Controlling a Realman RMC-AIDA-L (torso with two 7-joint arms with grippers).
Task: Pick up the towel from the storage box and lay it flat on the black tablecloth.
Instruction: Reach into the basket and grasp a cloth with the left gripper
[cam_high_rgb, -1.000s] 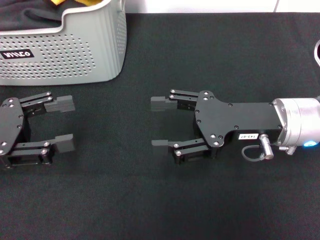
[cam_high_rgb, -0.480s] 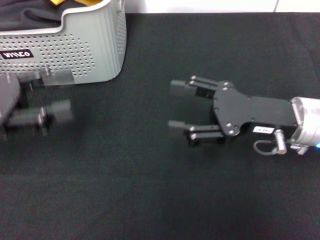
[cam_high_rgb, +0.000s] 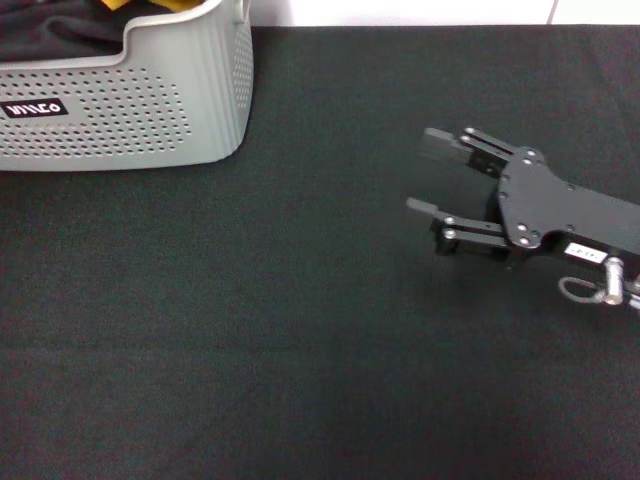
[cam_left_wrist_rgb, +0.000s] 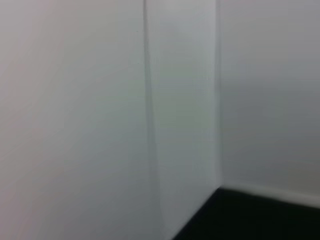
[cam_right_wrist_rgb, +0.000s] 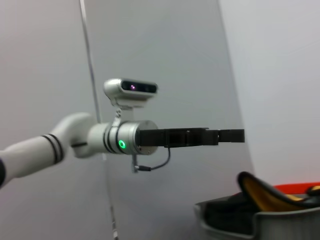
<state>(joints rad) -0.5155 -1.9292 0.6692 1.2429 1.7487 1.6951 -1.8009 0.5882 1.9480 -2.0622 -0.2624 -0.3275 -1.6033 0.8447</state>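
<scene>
Fingers of the right gripper (cam_high_rgb: 432, 176) stand apart with nothing between them, their tips pointing toward the robot's left over the black tablecloth (cam_high_rgb: 300, 330). Behind them the black gripper body runs back at a slant to the right edge of the head view, a small white label and a silver fitting showing near the wrist. Half a second ago this gripper lay nearer the middle of the cloth and more level; it has since drawn back to the right and tilted.

Seen from the right wrist camera, the left gripper (cam_right_wrist_rgb: 235, 135) is raised in the air against a pale wall, side-on, so whether its fingers are apart or together cannot be told. Its silver wrist carries a green light and a camera on top. In the head view it is gone: half a second ago it was a blur at the left edge beside the storage box, and a second ago it hovered above the cloth.

At the far left corner of the tablecloth the storage box (cam_high_rgb: 150, 110) stands where it was. Inside it the towel (cam_right_wrist_rgb: 267, 196) is bunched against a dark cloth (cam_high_rgb: 50, 35), with only a yellow-orange fold rising above the rim.
</scene>
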